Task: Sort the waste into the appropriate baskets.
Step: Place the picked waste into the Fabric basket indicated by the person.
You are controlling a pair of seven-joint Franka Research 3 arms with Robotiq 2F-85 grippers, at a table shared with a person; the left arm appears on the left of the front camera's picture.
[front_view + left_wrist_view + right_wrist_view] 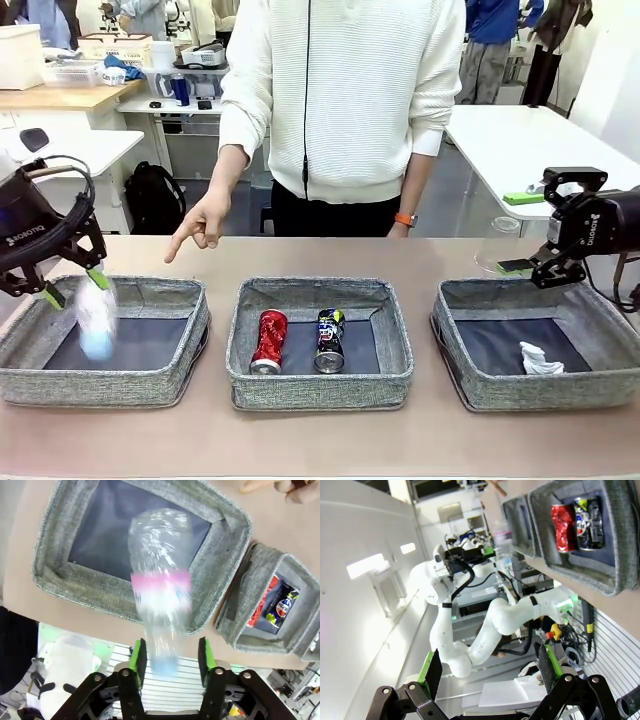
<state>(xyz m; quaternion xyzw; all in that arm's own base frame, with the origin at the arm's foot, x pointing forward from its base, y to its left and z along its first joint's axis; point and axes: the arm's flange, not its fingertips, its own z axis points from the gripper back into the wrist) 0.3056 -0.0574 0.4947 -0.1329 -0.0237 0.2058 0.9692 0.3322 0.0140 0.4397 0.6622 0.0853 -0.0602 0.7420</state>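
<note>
Bottle (160, 590) is hung loose between the parted left end effector (170, 655), long axis aimed down into the basket (47, 572) directly beneath; right end effector (490, 667) is spread empty.

At frame left, the left gripper (73, 287) is black with green pads (97, 278) and a looping black cable (88, 195); the right gripper (522, 232) matches. The person (340, 130) wears a white ribbed sweater (380, 60) and an orange wristband (404, 219).

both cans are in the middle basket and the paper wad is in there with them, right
Not quite: the paper wad lies in the right basket, as the front view shows. The red can and the dark can do lie in the middle basket.
</note>
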